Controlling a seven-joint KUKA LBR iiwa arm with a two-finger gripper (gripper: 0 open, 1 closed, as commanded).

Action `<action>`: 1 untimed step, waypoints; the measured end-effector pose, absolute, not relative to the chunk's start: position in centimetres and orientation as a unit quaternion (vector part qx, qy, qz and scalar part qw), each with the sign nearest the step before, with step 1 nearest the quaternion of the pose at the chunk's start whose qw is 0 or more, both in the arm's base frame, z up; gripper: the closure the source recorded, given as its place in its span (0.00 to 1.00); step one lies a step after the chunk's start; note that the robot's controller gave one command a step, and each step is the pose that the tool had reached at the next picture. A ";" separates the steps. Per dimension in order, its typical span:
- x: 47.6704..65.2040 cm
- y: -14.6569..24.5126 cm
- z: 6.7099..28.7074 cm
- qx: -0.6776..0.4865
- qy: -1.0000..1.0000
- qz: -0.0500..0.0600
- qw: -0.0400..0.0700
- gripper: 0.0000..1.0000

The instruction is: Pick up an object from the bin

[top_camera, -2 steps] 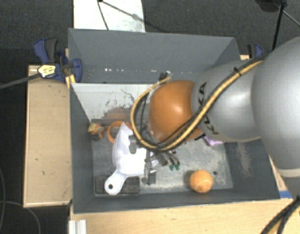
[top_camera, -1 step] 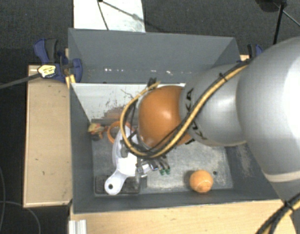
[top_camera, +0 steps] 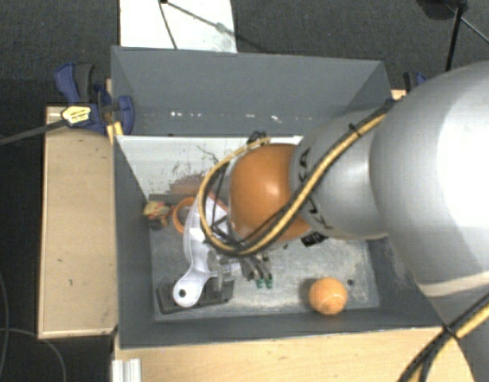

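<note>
Gripper (top_camera: 246,274) is low in the grey bin (top_camera: 252,94), left of the orange ball (top_camera: 328,296) and clear of it. Apart or together: cannot tell. Further left of the ball, a white round-ended piece (top_camera: 187,290) lies on a dark flat thing (top_camera: 168,300). Small orange ring (top_camera: 180,213) sits up-left of the ball.

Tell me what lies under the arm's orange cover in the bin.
At the left edge of the orange cover, an orange ring sticks out, partly hidden. Whatever else lies beneath is covered.
</note>
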State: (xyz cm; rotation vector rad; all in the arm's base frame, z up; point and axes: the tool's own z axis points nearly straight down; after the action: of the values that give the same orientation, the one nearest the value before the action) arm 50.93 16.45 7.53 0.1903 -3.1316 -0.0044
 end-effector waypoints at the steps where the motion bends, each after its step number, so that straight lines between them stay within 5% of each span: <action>1: 50.9 16.4 7.5 0.060 -0.998 -0.001 0.002 1.00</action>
State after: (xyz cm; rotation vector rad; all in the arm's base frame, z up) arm 50.93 16.45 7.52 0.1880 -3.1316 -0.0046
